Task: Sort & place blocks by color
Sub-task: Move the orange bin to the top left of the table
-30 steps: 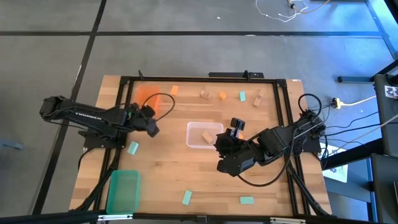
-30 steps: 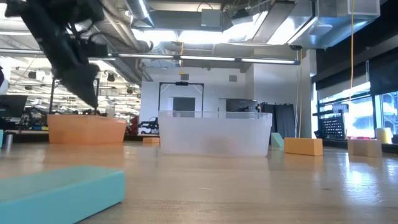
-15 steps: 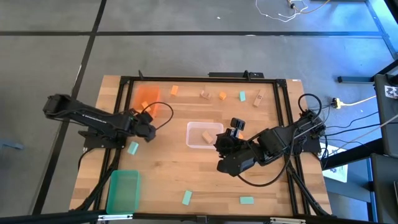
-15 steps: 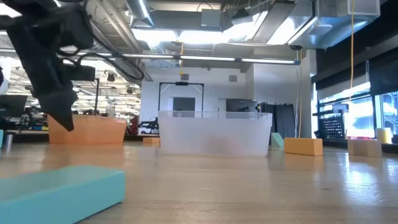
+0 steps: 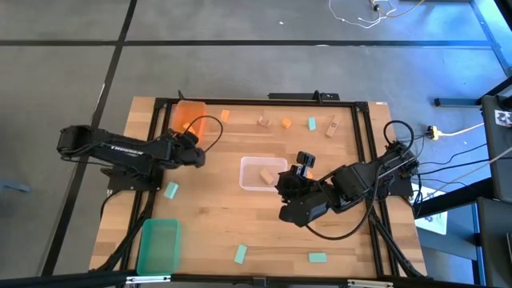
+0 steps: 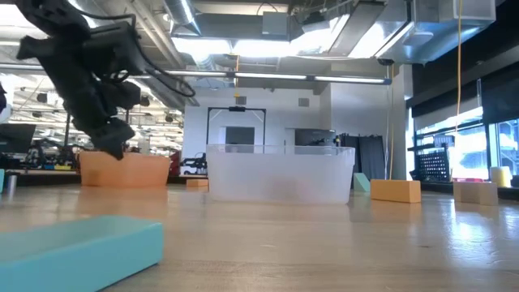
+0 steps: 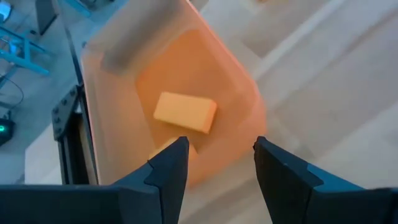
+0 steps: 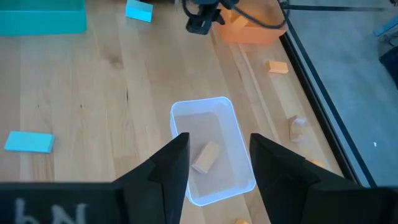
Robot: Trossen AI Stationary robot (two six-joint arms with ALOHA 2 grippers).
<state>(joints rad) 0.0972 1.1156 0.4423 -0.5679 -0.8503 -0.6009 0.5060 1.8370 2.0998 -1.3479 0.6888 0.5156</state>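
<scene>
My left gripper [image 5: 196,156] [image 7: 217,168] is open above the near wall of the orange bin [image 5: 188,118] [image 7: 186,81]. One orange block [image 7: 185,112] lies on the bin's floor, and a second [image 7: 180,148] shows just past my fingers. My right gripper [image 5: 282,186] [image 8: 217,180] is open in the air beside the clear bin [image 5: 262,174] [image 8: 211,149], where a tan block [image 8: 205,155] lies. Loose on the table are orange blocks [image 5: 224,116] [image 5: 286,123], tan blocks [image 5: 262,122] [image 5: 331,126] and mint blocks [image 5: 311,123] [image 5: 171,190] [image 5: 240,254] [image 5: 318,258]. My left gripper stands close over the orange bin's near rim [image 6: 122,156], fingers slanting down from the table's near-left side. I cannot tell whether it touches the rim.
The green bin [image 5: 158,244] sits at the near left corner. A black frame [image 5: 256,101] runs round the table's edge. In the low view a mint block [image 6: 77,251] lies close in front, with an orange block [image 6: 395,190] and a tan one [image 6: 474,191] on the right.
My left gripper has dipped a little and moved slightly toward the orange bin. The orange bin now stands slightly nearer the far edge than before. The right arm has kept still.
</scene>
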